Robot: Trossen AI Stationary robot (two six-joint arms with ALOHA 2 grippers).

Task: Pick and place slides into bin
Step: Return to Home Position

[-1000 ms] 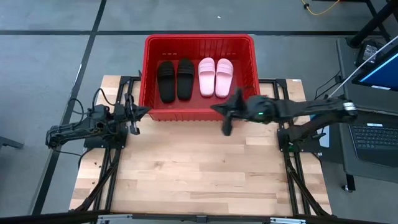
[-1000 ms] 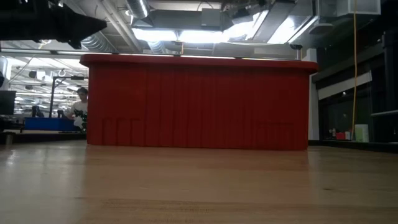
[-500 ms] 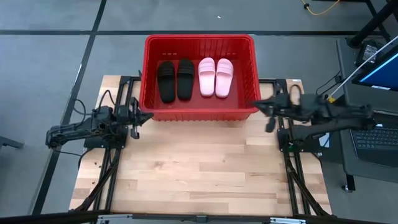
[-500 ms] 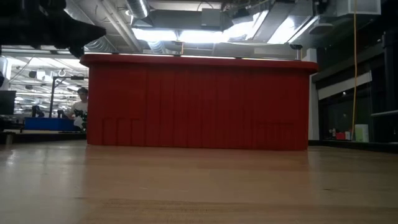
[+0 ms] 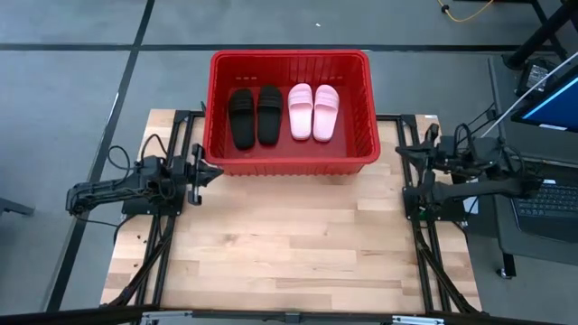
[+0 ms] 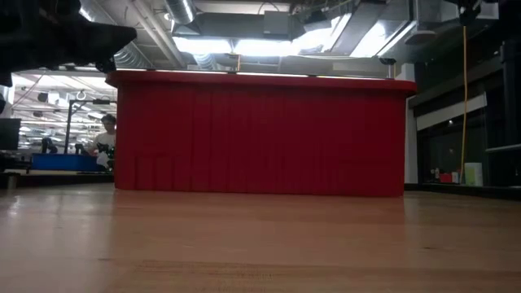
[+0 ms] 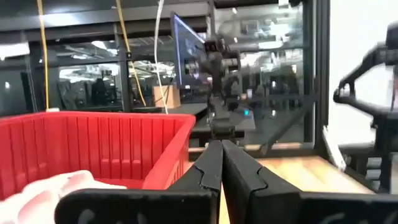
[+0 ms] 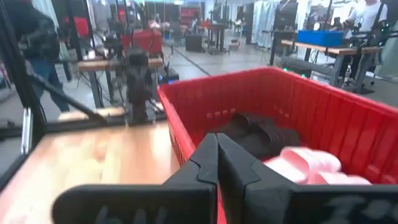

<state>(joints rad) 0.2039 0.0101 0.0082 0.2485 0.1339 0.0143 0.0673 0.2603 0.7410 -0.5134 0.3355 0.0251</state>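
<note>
The red bin [image 5: 289, 63] stands at the table's far middle. Inside it lie two black slides [image 5: 254, 116] on the left and two pink slides [image 5: 313, 111] on the right, soles down on the bin floor. My left gripper [image 5: 209, 169] is shut and empty just off the bin's near left corner. My right gripper [image 5: 404, 150] is shut and empty to the right of the bin, at the table's right edge. The right wrist view shows the black slides [image 8: 258, 132] and pink slides [image 8: 311, 163] in the bin [image 8: 205, 99].
Bare wooden table top [image 5: 289, 235] lies in front of the bin. A laptop [image 5: 542, 194] sits beyond the table's right edge. The low view shows the bin's near wall [image 6: 260, 134] and a person [image 6: 104, 138] far off in the room.
My right gripper has drawn back from in front of the bin's near wall toward the table's right edge. My left gripper has barely moved. The slides lie still in the bin.
</note>
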